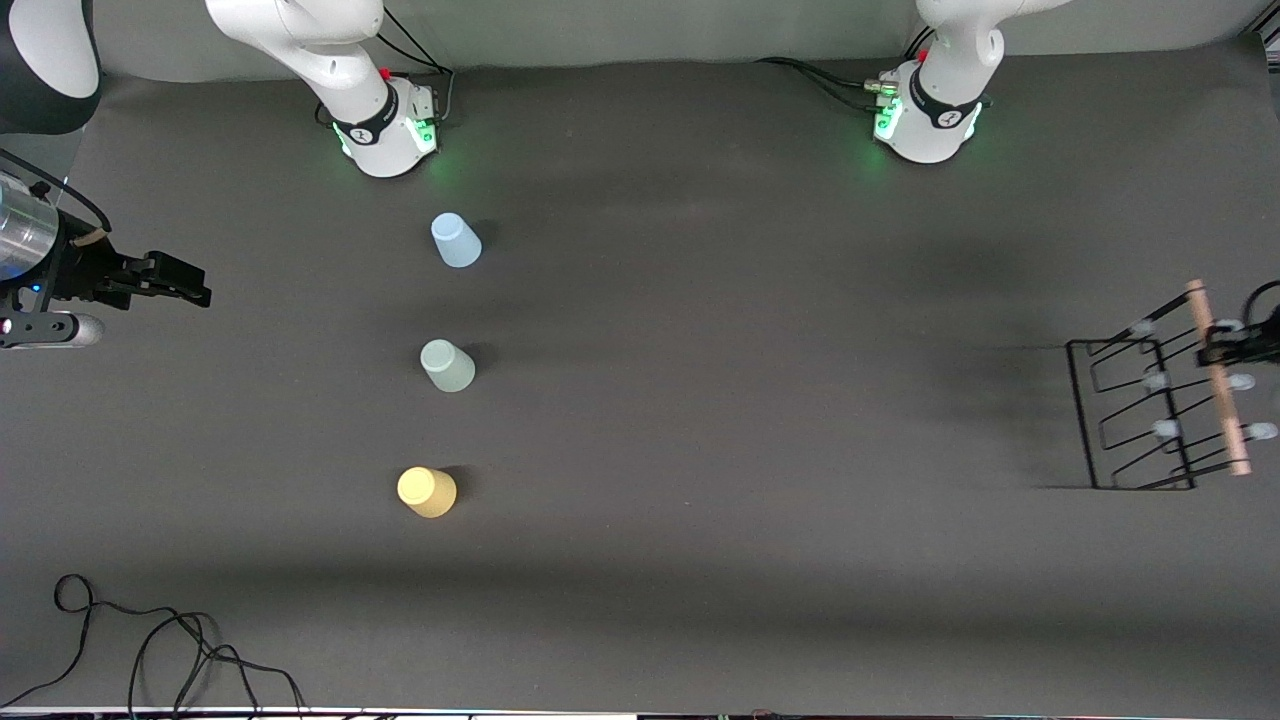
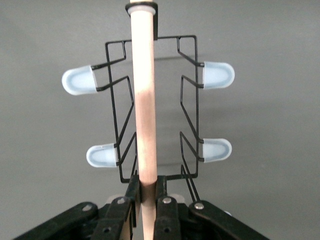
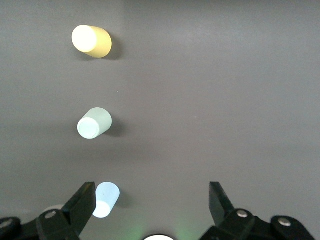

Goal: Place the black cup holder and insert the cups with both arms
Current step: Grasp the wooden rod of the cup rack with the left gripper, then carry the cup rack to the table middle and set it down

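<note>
**Left gripper clamps the rack's wooden handle; right gripper waits wide open**

The black rack (image 1: 1140, 420) hangs above the dark table (image 1: 720, 400) at the left arm's end, its wooden handle (image 1: 1218, 378) running along the top and its pale-blue-tipped pegs (image 2: 218, 75) sticking out to either side. The left gripper (image 2: 148, 192) is closed tightly on that handle near one end, one finger (image 2: 131, 197) pressed against each side of the rod.

The right gripper (image 3: 152, 200) hangs in the air over the right arm's end of the table, its jaws spread wide and holding nothing; this arm waits.

Three cups stand upside down in a row, well apart from the rack, toward the right arm's end. The light blue cup (image 1: 456, 241) is farthest from the front camera, the grey-green cup (image 1: 448, 365) sits in the middle, and the yellow cup (image 1: 427, 492) is nearest. A loose black cable (image 1: 150, 650) lies at the table's near edge.
</note>
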Robot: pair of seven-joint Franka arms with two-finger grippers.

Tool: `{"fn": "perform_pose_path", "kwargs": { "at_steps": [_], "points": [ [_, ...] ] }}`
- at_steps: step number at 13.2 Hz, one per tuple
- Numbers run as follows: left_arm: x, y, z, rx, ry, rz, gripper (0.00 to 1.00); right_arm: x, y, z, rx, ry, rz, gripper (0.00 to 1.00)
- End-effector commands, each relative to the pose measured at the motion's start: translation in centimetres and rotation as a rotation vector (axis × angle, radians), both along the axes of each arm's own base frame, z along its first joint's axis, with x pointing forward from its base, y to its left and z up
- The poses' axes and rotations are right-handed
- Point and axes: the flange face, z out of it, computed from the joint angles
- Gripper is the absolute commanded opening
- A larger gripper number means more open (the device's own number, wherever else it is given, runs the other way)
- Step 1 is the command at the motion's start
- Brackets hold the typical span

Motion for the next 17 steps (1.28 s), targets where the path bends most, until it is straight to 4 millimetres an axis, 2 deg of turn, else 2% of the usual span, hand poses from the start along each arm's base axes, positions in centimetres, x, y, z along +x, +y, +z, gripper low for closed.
{"fn": "perform_pose_path", "kwargs": {
  "at_steps": [1, 2, 4, 7, 10, 12, 15, 17],
  "points": [
    [0.1, -1.5, 5.6, -0.029, -0.002, 0.013, 0.0, 0.1, -0.3, 0.6, 0.001, -0.003, 0.016, 1.0],
    [0.5, -3.2, 6.7, -0.047, -0.002, 0.024, 0.0, 0.1, -0.3, 0.7, 0.001, -0.004, 0.016, 1.0],
    [1.3, -7.8, 7.4, -0.054, 0.005, 0.003, 0.0, 0.1, -0.3, 0.7, 0.002, -0.004, 0.018, 1.0],
    [2.2, -17.2, 7.8, -0.075, 0.005, 0.045, 0.0, 0.1, -0.3, 0.7, 0.0, -0.004, 0.018, 1.0],
    [1.9, -28.7, 7.0, -0.111, 0.024, 0.069, 0.0, 0.1, -0.4, 0.8, -0.001, -0.007, 0.024, 1.0],
    [1.1, -38.1, 5.3, -0.118, 0.032, 0.094, 0.0, 0.1, -0.3, 0.9, -0.002, -0.007, 0.024, 1.0],
    [-2.3, -51.7, 2.3, -0.127, 0.031, 0.126, 0.0, 0.0, -0.3, 0.9, -0.002, -0.007, 0.024, 1.0],
    [-5.0, -59.7, 0.9, -0.14, 0.039, 0.167, 0.0, 0.0, -0.4, 0.9, -0.002, -0.007, 0.023, 1.0]
  ]
}}
